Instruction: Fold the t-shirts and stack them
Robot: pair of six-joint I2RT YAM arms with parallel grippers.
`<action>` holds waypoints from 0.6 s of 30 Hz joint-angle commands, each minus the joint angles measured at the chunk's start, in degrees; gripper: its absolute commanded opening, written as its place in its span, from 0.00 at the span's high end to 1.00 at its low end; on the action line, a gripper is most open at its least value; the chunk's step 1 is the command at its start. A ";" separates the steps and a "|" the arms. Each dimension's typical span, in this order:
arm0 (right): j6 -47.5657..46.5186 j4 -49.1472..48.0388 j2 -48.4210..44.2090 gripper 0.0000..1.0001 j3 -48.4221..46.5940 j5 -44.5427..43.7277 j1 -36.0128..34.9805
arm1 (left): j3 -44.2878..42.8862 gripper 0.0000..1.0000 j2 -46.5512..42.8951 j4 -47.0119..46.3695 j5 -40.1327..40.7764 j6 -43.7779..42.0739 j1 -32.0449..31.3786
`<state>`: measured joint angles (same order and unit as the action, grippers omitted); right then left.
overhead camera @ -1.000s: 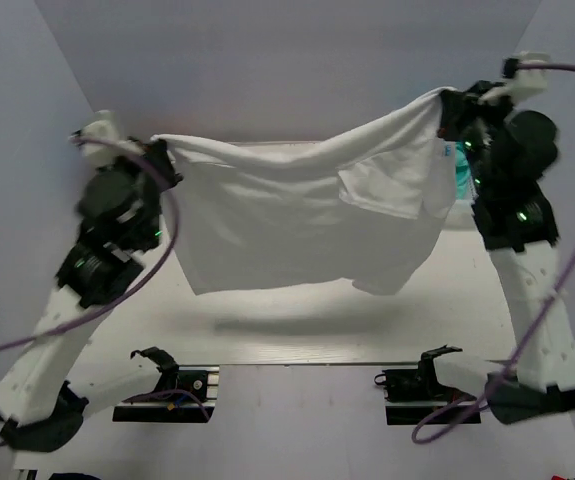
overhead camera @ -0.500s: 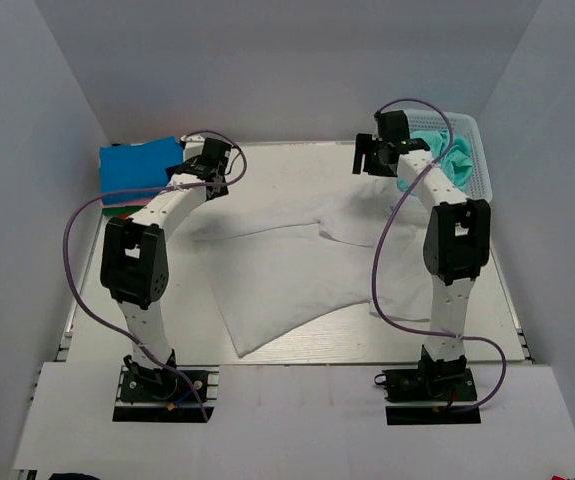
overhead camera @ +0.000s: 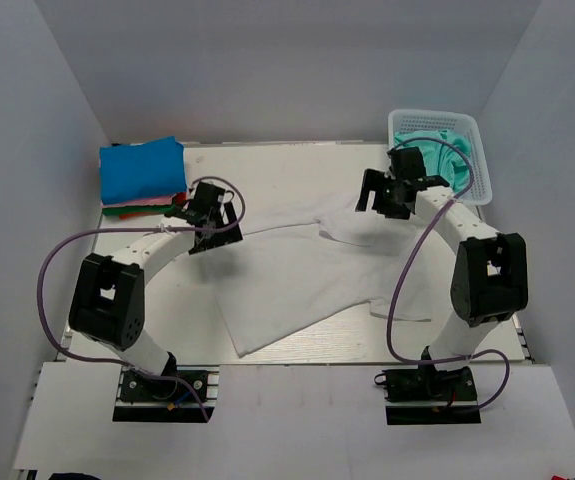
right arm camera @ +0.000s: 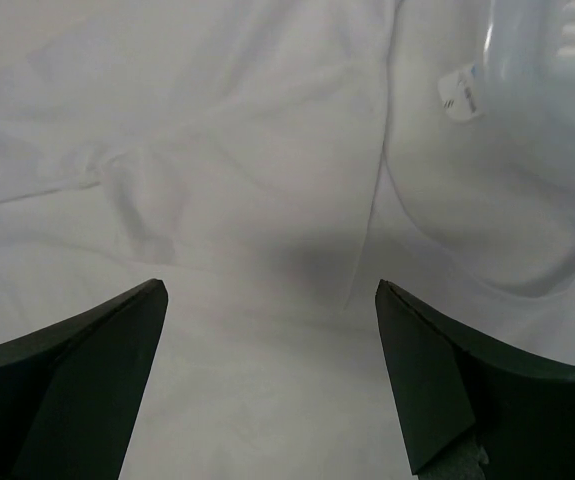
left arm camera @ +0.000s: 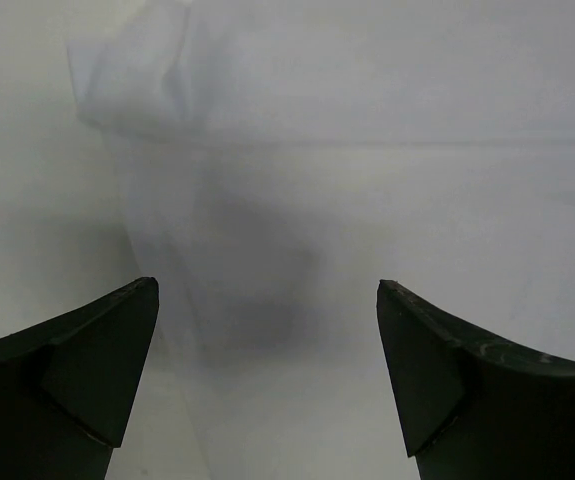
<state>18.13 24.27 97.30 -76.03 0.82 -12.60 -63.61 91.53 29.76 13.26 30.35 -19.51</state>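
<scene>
A white t-shirt (overhead camera: 307,275) lies spread and rumpled across the middle of the table. My left gripper (overhead camera: 205,212) hovers open over its left edge, and in the left wrist view (left arm camera: 267,370) only white cloth shows between the fingers. Over the shirt's upper right part my right gripper (overhead camera: 382,195) is open too; its wrist view (right arm camera: 267,370) shows creased white fabric and a neck label (right arm camera: 459,93). Neither gripper holds anything. Folded t-shirts are stacked at the back left, a blue one (overhead camera: 142,170) on top, with pink, red and green edges (overhead camera: 132,206) beneath.
A white lattice basket (overhead camera: 433,114) stands at the back right corner with a teal t-shirt (overhead camera: 445,152) in it, just beyond my right gripper. Grey walls close in the table (overhead camera: 277,170) on three sides. Purple cables loop off both arms.
A second ago both grippers held the white t-shirt stretched up in the air. They have let it go onto the table, opened, and now hang low over its left and right sides.
</scene>
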 commanded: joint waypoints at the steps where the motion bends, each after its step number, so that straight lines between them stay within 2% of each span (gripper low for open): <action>1: 3.75 1.83 1.22 0.10 1.32 3.99 0.56 | 6.21 0.00 -5.65 -2.94 -7.28 2.95 0.17; 6: 5.68 0.51 3.06 0.11 6.42 9.54 0.56 | 15.96 0.00 -10.58 -9.80 -14.29 3.58 0.17; 18: 7.27 -0.01 9.67 0.21 6.07 11.48 0.65 | 21.77 0.00 -10.58 -13.93 -18.44 0.42 0.17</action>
<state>24.32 25.26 106.74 -69.45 10.72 -12.12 -43.18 82.70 18.83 -2.94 32.51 -19.46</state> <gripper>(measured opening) 0.799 0.997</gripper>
